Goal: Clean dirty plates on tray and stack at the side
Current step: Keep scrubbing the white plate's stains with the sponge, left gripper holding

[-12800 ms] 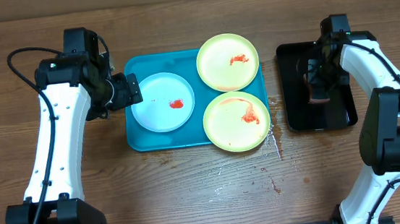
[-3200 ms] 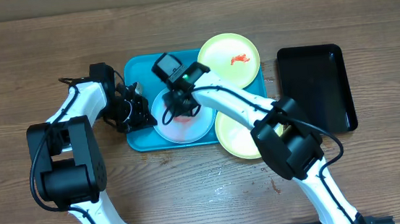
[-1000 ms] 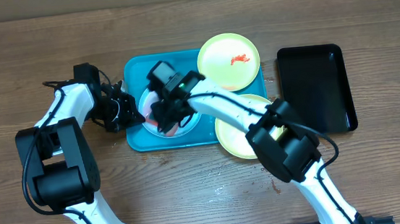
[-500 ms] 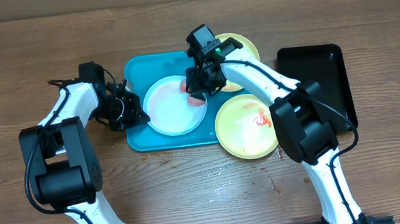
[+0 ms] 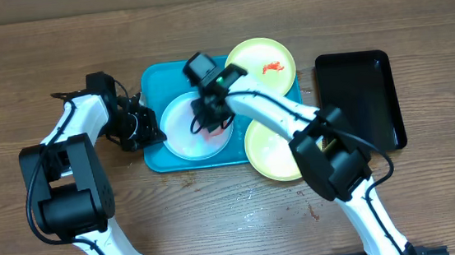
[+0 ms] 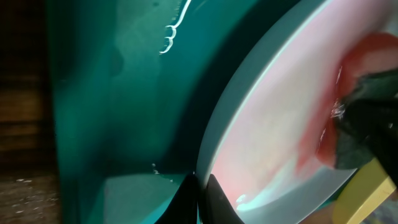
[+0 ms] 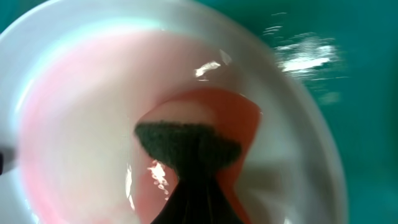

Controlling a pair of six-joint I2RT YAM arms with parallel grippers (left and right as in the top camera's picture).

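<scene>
While the left hand [image 5: 153, 131] pinches the left rim of the white plate [image 5: 179, 140], the right hand [image 5: 209, 122] clamps a sponge [image 7: 186, 142] against its pink-smeared middle; the plate lies in the tray [image 5: 157, 80], whose long axis runs left to right across the tabletop [image 5: 31, 54]; yellow plates [image 5: 260, 67] overlap the tray's right corners, far and near; a black tray [image 5: 358, 104] sits further right.
</scene>
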